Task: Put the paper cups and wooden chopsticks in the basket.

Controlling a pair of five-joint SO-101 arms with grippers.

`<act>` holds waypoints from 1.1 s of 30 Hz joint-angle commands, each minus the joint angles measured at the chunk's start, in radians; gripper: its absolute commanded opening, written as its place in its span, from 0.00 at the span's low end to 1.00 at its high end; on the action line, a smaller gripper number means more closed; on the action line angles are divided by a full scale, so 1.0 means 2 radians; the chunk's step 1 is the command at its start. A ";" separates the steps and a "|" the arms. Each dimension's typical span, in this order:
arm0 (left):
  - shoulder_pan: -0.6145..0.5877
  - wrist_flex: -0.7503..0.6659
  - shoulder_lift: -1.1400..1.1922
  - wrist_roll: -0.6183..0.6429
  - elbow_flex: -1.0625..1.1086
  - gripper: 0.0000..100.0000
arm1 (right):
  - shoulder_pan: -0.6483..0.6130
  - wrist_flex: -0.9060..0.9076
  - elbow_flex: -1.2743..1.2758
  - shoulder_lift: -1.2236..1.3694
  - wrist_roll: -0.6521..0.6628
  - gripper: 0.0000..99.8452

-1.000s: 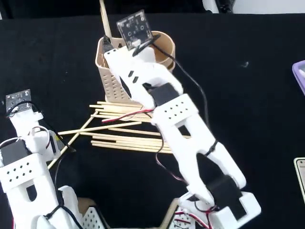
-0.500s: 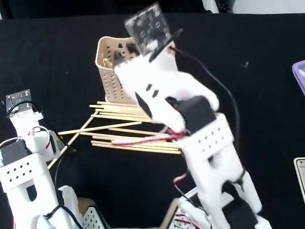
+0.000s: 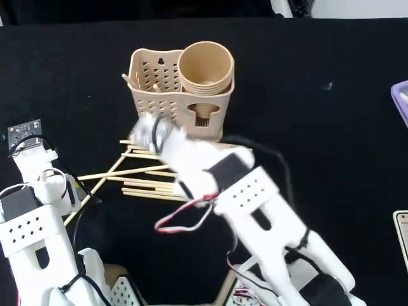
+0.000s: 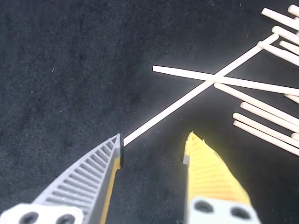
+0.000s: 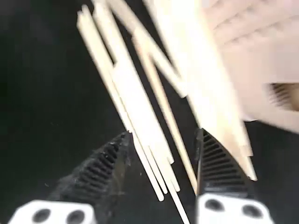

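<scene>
The beige basket (image 3: 159, 105) stands at the back of the black table, with stacked paper cups (image 3: 205, 67) in one compartment and a few chopsticks (image 3: 135, 85) in the other. Several wooden chopsticks (image 3: 145, 178) lie loose in front of it. My right gripper (image 3: 153, 137) hangs low over that pile, just in front of the basket; in its wrist view it (image 5: 162, 137) is open above the chopsticks (image 5: 135, 107), holding nothing. My left gripper (image 4: 154, 144) is open at the pile's near-left end, one crossed chopstick (image 4: 187, 98) ending by its grey fingertip (image 4: 114, 144).
The basket (image 5: 261, 70) looms close beyond the right gripper. A purple object (image 3: 401, 102) and a card (image 3: 403, 236) sit at the table's right edge. Both arm bases stand at the near edge, with a perforated beige piece (image 3: 118, 287) between them.
The right arm held a chopstick upright over the basket, then drew back and dropped toward the loose pile with nothing held. The left arm has kept still.
</scene>
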 commanded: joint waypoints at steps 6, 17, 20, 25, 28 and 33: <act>0.007 0.002 -0.005 0.002 -0.002 0.22 | -0.003 -0.090 0.124 0.027 0.048 0.23; 0.006 0.004 -0.005 0.002 -0.002 0.22 | -0.003 -0.094 0.036 0.194 0.048 0.23; 0.006 0.004 -0.005 0.002 -0.002 0.22 | -0.004 -0.093 0.030 0.215 0.048 0.22; 0.006 0.004 -0.005 0.002 -0.002 0.22 | -0.005 -0.093 0.029 0.226 0.046 0.01; 0.006 0.003 -0.005 0.002 -0.002 0.22 | -0.003 -0.092 0.029 0.222 0.045 0.01; 0.006 0.003 -0.005 0.002 -0.002 0.22 | -0.002 -0.069 0.035 0.157 0.044 0.01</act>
